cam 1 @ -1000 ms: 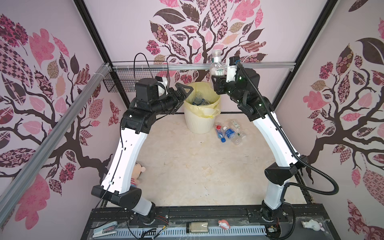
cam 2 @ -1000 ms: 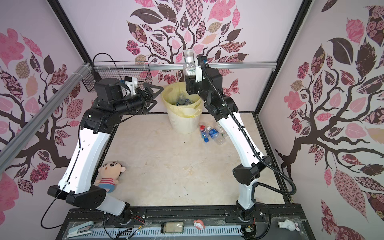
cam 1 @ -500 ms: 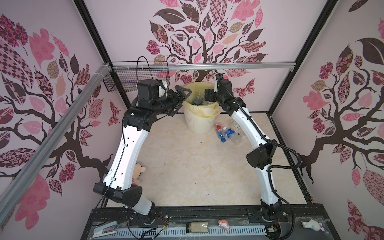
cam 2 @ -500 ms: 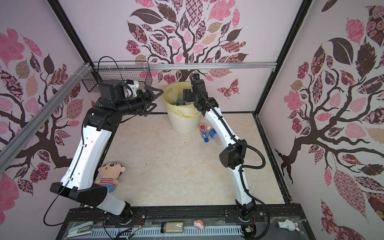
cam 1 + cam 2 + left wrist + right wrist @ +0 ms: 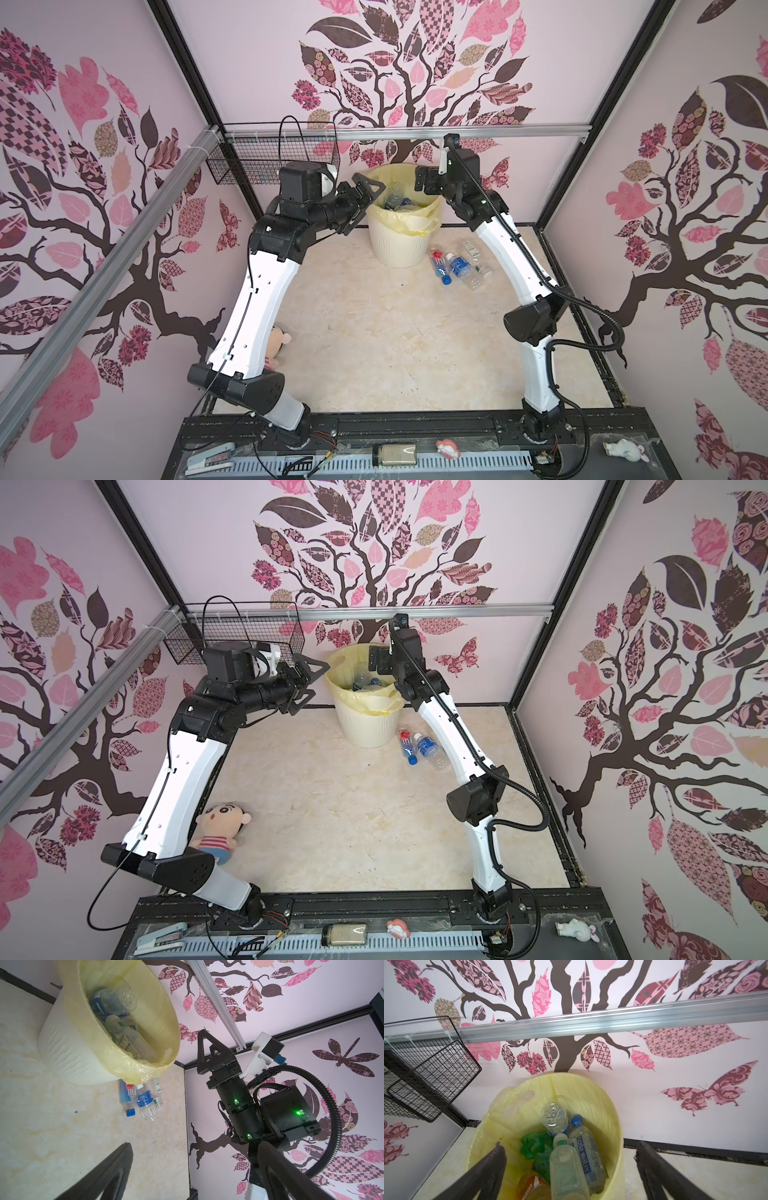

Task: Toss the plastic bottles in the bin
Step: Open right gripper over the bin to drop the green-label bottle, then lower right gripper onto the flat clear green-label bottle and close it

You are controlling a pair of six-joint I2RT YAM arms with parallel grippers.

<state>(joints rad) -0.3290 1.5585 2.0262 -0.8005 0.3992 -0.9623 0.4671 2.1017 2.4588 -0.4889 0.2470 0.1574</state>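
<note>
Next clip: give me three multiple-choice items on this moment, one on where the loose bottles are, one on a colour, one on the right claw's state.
1. Where do the loose bottles lie?
A. in the wire basket
B. on the table beside the bin, to its right in both top views
C. against the doll

2. What colour is the bag lining the bin?
A. black
B. blue
C. yellow

3. How is the right claw?
A. open and empty above the bin
B. shut on a bottle
C. resting on the table

Key:
1 B, they lie at the bin's foot, far from the wire basket and the doll.
2 C, the liner folded over the rim is translucent yellow.
3 A, the right wrist view shows its fingers spread with nothing between them, the bin's mouth below.
</note>
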